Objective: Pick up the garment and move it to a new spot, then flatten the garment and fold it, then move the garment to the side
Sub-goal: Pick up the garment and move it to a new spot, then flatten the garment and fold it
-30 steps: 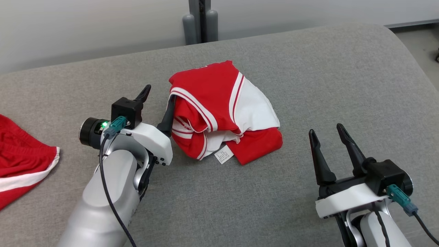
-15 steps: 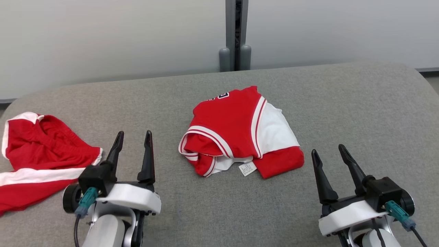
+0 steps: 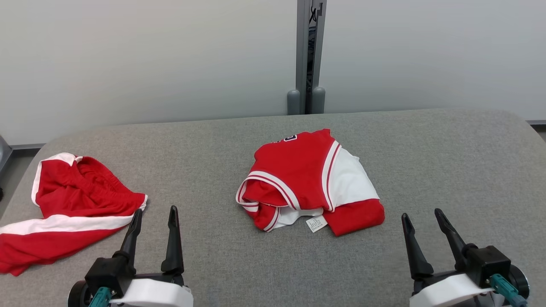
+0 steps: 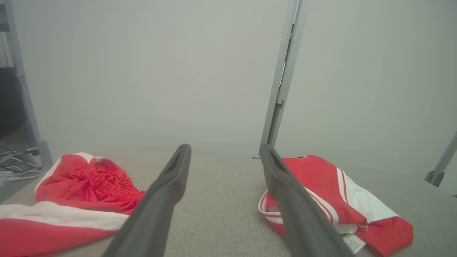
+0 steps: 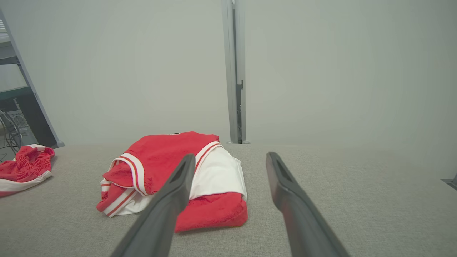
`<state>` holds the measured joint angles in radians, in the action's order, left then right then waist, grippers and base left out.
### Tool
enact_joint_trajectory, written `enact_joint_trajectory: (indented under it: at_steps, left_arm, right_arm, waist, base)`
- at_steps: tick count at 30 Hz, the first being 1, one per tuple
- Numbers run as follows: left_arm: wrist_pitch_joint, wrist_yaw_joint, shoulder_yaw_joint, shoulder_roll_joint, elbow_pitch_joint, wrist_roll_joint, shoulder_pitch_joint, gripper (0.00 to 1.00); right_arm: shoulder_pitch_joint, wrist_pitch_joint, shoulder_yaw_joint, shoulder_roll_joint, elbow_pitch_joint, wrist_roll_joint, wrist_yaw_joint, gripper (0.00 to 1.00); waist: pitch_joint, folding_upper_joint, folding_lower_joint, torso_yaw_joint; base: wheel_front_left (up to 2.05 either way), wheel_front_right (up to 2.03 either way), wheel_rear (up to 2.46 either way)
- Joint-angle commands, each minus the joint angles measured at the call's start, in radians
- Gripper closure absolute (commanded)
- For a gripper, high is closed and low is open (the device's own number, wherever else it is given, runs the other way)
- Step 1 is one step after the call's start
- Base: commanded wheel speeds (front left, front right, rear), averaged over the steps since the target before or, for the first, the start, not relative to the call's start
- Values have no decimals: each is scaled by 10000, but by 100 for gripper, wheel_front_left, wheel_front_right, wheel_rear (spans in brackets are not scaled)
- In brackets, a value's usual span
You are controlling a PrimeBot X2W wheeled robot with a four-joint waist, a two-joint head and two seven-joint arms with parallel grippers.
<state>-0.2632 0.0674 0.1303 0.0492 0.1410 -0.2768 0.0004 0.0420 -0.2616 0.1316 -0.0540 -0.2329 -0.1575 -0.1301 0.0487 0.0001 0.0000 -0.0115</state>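
The garment is a red and white jersey, folded into a compact bundle in the middle of the grey padded surface, with a small white label at its near edge. My left gripper is open at the lower left, clear of the cloth. At the lower right my right gripper is open too, with nothing in it. The left wrist view shows the garment beyond the right finger of the left gripper. In the right wrist view the garment lies ahead and left of the right gripper.
A pair of red shorts with a white stripe lies rumpled at the left end of the surface, close to my left fingertips. A grey post stands against the pale wall behind. Bare grey surface stretches to the right of the garment.
The head camera has tilted up, shifting the whole picture. My left gripper has drawn back from the garment's left edge to the lower left. The garment lies where it was.
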Motion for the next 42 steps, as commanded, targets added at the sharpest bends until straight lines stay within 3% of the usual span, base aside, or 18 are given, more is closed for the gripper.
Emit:
enact_joint_trajectory:
  at_steps: [1,11,42]
  left_arm:
    - [-17,116,-71,33,-152,-22,223,0]
    - [-17,215,-279,28,-317,155,931,0]
    - [-17,397,166,23,-3,155,407,0]
  right_arm:
    - [-209,-54,-141,-28,23,18,-8,0]
    - [-467,-54,-294,-1,-83,49,-8,0]
    - [-206,-54,-115,8,-210,28,-8,0]
  waist:
    - [96,-1,0,13]
    - [261,-1,0,6]
    - [0,-1,0,-269]
  base:
    - [0,0,0]
    - [0,0,0]
    - [0,0,0]
